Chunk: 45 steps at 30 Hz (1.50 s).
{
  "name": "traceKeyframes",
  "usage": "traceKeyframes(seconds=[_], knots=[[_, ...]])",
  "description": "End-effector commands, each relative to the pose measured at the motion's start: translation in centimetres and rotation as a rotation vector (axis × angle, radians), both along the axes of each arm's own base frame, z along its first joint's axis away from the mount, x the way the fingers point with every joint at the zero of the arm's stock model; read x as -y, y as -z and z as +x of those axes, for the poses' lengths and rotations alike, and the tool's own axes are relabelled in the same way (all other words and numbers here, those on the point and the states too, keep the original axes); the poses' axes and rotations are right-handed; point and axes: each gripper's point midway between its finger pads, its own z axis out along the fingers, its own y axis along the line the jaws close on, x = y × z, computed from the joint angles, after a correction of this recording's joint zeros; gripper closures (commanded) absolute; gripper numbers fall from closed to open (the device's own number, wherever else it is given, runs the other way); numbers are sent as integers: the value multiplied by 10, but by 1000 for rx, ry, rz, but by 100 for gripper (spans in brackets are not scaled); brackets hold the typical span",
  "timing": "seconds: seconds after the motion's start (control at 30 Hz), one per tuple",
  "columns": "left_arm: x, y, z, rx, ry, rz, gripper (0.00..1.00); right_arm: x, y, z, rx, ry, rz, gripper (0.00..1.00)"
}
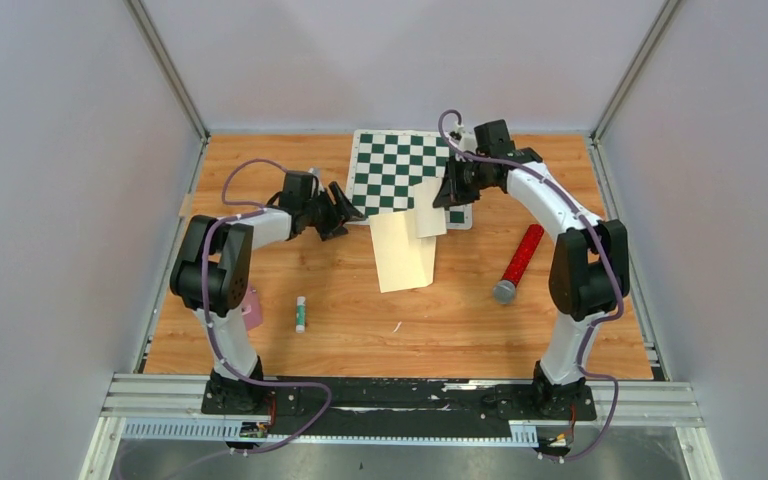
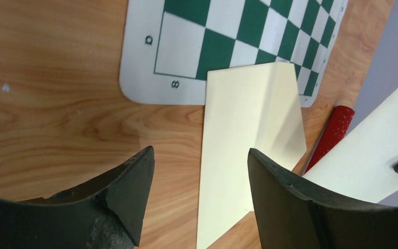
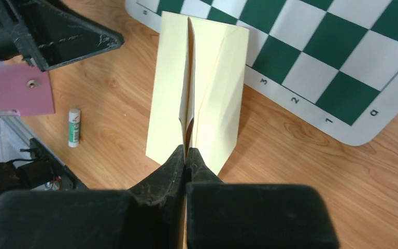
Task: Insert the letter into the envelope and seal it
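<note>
The cream envelope (image 1: 403, 255) lies on the wood just in front of the chessboard. The letter, a separate folded paper, is held above it. My right gripper (image 1: 450, 196) is shut on that folded letter. In the right wrist view the fingers (image 3: 179, 166) pinch the paper edge-on, with the envelope (image 3: 167, 98) spread below. My left gripper (image 1: 348, 214) hovers open just left of the envelope and holds nothing. In its wrist view the envelope (image 2: 238, 150) lies beyond its open jaws (image 2: 201, 150). The letter is in view.
The green-and-white chessboard (image 1: 390, 165) lies at the back centre. A red cylinder (image 1: 520, 262) rests right of the envelope. A glue stick (image 1: 301, 314) and a pink piece (image 1: 252, 310) lie near the left arm's base. Grey walls close in on three sides.
</note>
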Motion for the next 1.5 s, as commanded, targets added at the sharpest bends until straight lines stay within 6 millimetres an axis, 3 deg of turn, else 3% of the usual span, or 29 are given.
traceKeyframes(seconds=[0.0,0.3,0.53,1.0,1.47], knots=[[5,-2,-1,16,-2,-38,27,12,5,9,24,95,-75,100],[17,24,-16,-74,55,-54,27,8,24,10,18,159,-45,100],[23,29,-25,-76,87,-79,28,10,51,13,-4,172,-71,100],[47,33,-28,-64,162,-116,31,-1,66,10,10,161,-74,100],[52,47,-28,-107,162,-121,31,-17,89,6,-57,155,-61,100]])
